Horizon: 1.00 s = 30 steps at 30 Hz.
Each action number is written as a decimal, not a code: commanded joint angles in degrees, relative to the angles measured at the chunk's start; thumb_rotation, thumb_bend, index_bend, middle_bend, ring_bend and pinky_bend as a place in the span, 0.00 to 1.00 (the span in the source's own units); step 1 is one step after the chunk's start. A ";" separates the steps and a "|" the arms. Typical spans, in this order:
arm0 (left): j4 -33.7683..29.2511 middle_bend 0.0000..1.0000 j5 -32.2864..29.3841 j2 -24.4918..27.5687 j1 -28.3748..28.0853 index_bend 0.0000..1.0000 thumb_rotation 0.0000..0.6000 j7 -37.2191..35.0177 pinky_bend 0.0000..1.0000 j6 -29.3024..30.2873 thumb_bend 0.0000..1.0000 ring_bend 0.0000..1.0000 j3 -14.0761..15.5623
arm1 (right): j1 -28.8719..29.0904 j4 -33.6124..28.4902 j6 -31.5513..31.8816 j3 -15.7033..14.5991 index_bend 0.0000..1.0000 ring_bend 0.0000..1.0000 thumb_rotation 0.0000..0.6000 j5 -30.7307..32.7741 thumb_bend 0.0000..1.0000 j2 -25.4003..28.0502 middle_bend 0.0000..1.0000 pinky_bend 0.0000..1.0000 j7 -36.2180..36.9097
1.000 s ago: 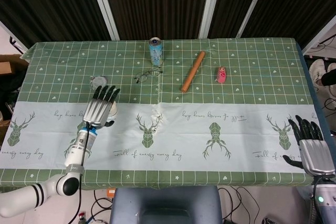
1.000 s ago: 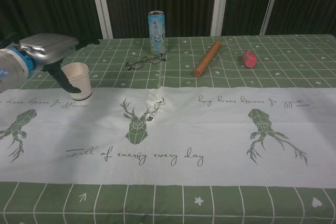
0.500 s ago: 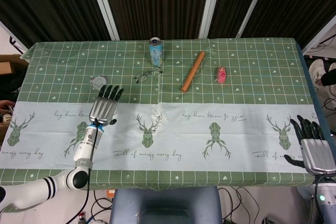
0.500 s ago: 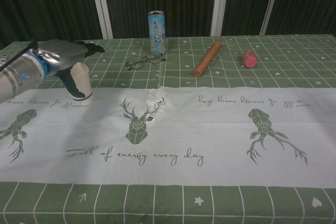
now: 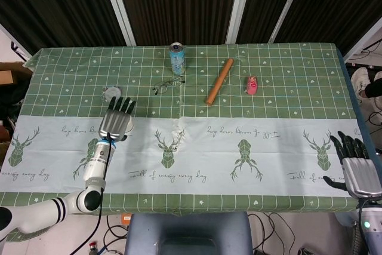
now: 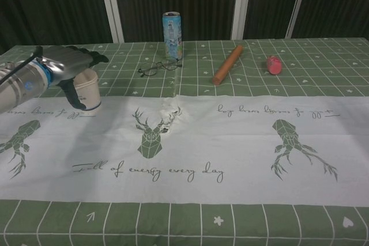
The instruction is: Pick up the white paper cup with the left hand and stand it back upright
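The white paper cup (image 6: pixel 90 89) stands upright on the left of the table, near where the green grid meets the white band; from the head view its rim (image 5: pixel 111 92) shows just right of my left hand's palm. My left hand (image 6: pixel 64 65) hovers at the cup's left with its fingers stretched flat over the rim and the thumb hanging down in front of the cup's side. In the head view the left hand (image 5: pixel 117 119) shows its fingers spread and holds nothing. My right hand (image 5: pixel 356 166) hovers at the table's far right edge, fingers apart, empty.
At the back middle stand a blue can (image 6: pixel 172 35) and a pair of glasses (image 6: pixel 157 67). A wooden rolling pin (image 6: pixel 228 64) and a small pink object (image 6: pixel 273 64) lie to the right. Crumpled white bits (image 6: pixel 170 110) lie mid-table.
My left hand moved right over the cup, then edged back a little to the left. The cup stayed upright in place. The right hand barely moved.
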 commanded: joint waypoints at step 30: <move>1.35 0.43 0.16 0.21 -2.42 0.39 1.00 2.58 0.15 3.97 0.21 0.20 2.29 | 0.24 0.46 -0.50 0.07 0.00 0.00 1.00 0.80 0.00 -0.46 0.00 0.00 -0.79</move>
